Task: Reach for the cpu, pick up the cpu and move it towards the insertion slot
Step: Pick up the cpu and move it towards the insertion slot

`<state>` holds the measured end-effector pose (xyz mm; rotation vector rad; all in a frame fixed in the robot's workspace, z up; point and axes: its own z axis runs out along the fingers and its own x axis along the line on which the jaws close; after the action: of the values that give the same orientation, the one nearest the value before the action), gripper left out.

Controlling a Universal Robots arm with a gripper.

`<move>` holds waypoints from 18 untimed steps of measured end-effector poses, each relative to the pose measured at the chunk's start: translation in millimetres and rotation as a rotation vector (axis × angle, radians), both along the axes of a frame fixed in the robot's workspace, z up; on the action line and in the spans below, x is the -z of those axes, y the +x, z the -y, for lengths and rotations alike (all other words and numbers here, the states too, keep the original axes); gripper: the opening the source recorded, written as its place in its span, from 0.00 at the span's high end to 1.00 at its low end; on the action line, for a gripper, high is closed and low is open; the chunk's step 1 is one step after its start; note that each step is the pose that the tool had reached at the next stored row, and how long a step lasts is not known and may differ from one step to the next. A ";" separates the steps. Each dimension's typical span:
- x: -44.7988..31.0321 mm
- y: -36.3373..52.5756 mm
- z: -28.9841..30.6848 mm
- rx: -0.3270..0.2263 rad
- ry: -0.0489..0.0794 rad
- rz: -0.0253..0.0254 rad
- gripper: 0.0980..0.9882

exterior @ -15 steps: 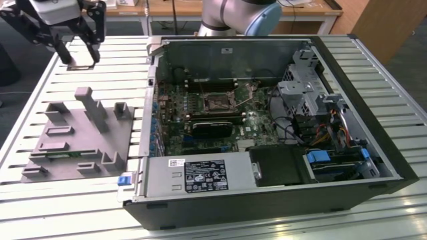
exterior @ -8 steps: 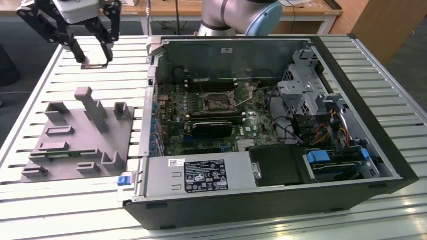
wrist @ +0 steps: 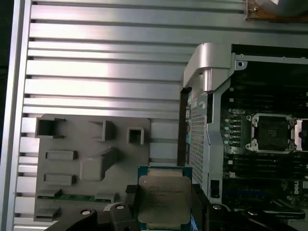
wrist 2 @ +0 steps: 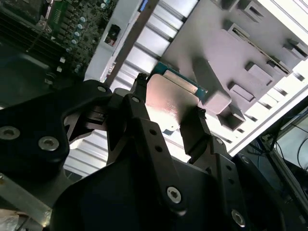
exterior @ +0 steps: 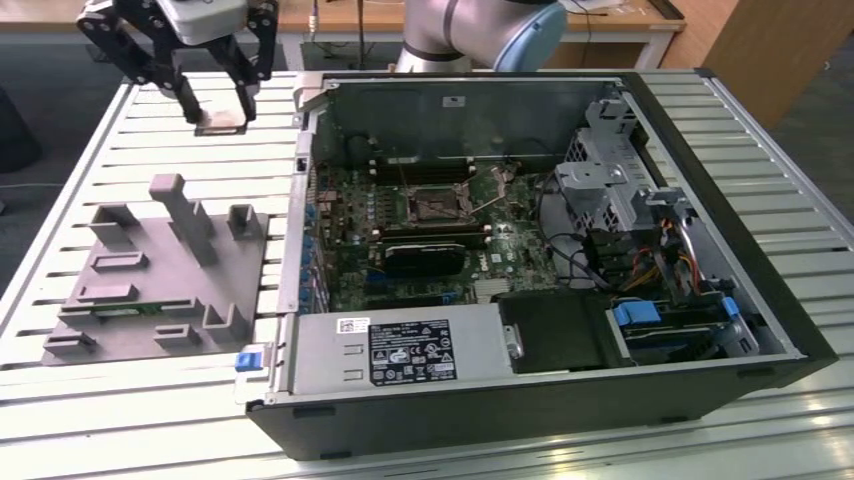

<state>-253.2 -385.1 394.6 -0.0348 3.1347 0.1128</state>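
Note:
My gripper point(exterior: 222, 112) hangs high over the slatted table at the exterior view's upper left, shut on the cpu point(exterior: 222, 127). In the second wrist view the black fingers point(wrist 2: 139, 103) press on two opposite edges of the silvery square cpu point(wrist 2: 171, 98). The first wrist view has the cpu point(wrist: 163, 199), metal top up, held between the jaws above the table. It hangs between the grey holder tray point(wrist: 91, 163) and the computer case. The insertion slot point(exterior: 437, 207) is a dark square socket with a metal frame on the green board inside the case. It lies toward the exterior view's right of the gripper and appears again as the socket point(wrist: 272, 132).
The grey holder tray point(exterior: 160, 270) with raised posts lies on the table at the exterior view's left. The open computer case point(exterior: 747, 330) has an upright wall point(exterior: 304, 150) on the gripper's side. A black card point(exterior: 427, 258) sits just below the socket, and the power supply point(exterior: 400, 350) lies nearer the front.

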 end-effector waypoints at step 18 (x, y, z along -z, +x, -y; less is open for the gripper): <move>0.8 63.6 -16.7 0.000 0.000 -0.0001 0.52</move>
<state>-189.6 -368.4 393.8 -0.0348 3.1348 0.1127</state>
